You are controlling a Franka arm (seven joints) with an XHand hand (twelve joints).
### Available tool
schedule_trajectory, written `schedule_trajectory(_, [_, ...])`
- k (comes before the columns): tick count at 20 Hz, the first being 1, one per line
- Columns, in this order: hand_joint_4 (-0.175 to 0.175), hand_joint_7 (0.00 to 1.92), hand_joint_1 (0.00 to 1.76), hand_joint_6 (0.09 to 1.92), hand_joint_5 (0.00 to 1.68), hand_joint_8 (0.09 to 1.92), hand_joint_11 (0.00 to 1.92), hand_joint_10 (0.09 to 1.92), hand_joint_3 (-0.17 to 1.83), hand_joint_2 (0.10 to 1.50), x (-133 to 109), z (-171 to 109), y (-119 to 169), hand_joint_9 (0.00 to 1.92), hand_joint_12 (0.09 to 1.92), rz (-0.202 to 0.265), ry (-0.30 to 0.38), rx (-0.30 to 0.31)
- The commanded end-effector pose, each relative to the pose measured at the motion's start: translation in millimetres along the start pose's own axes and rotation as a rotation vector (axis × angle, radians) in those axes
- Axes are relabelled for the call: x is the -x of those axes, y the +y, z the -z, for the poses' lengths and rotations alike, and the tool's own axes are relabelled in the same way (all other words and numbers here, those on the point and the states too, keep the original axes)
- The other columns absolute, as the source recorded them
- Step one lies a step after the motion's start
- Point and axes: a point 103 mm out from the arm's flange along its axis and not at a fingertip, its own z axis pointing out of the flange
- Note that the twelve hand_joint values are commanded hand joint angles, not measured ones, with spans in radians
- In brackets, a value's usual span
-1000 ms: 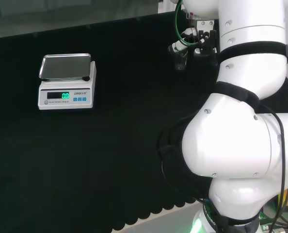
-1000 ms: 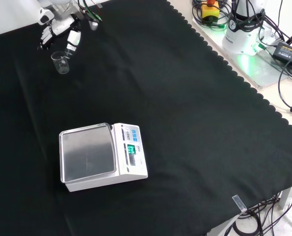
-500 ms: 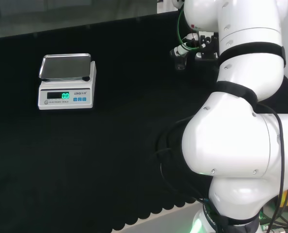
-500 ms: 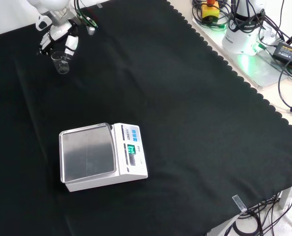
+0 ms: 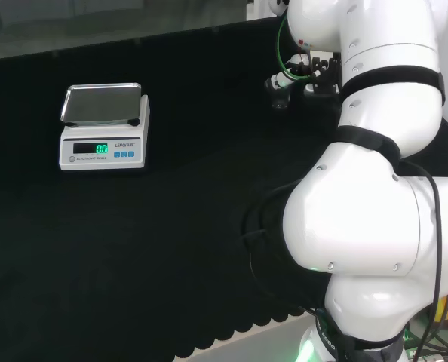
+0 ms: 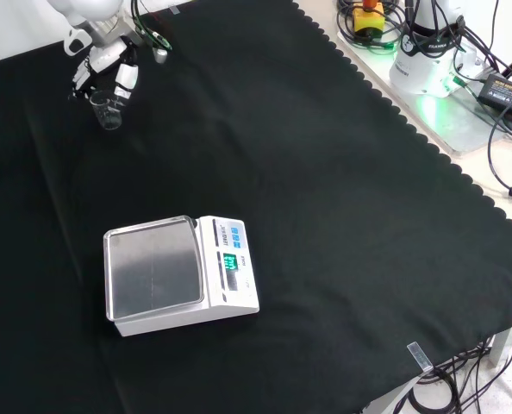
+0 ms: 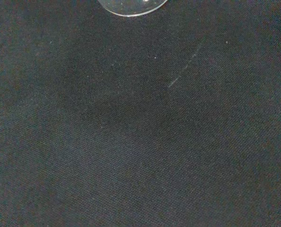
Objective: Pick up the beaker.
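Near edge of the surface (image 6: 342, 259), front view: the digital scale (image 6: 180, 274) sits at about 7 o'clock from the cloth's centre, steel pan bare, green display lit. It has not shifted over the last second. Not part of my job.

Far end, front view, about 11 o'clock: the small clear glass beaker (image 6: 106, 109) stands upright on the black cloth, same spot as a second ago. My hand (image 6: 109, 71) is right above and behind it. Over the last second it has crept down and toward the beaker's far side; the last half second shows almost no travel. The white fingers hang down around the rim, but I cannot tell whether they touch the glass or are curled round it.

Wrist view: a curved arc of the beaker's base (image 7: 131, 6) shows at the frame edge, with plain cloth beyond it.

Head view: my hand (image 5: 284, 79) sits at about 1 o'clock, partly behind my own arm links.

Judgement: approach looks nearly finished, beaker not yet lifted. Next comes closing round the wall, then raising.
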Motion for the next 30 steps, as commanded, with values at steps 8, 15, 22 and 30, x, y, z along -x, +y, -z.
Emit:
schedule_trajectory(8, [-0.075, 0.59, 0.67, 0.36, 0.6, 0.83, 0.63, 0.65, 0.15, 0.97, -18, -11, -2, 0.86, 1.31, -0.014, -0.102, 0.274])
schedule_trajectory(15, [-0.04, 0.83, 0.81, 0.63, 0.84, 0.79, 0.75, 0.58, 0.24, 0.92, -21, -13, -5, 1.05, 1.26, -0.036, -0.115, 0.398])
schedule_trajectory(22, [0.172, 1.33, 1.08, 0.64, 1.21, 0.55, 0.87, 0.46, 0.11, 0.96, -15, 36, -46, 1.37, 1.21, -0.02, 0.008, 0.547])
schedule_trajectory(30, [0.175, 1.66, 1.14, 0.63, 1.32, 0.26, 0.98, 0.27, 0.75, 0.59, -38, 106, -145, 1.64, 1.15, 0.071, 0.141, 0.577])
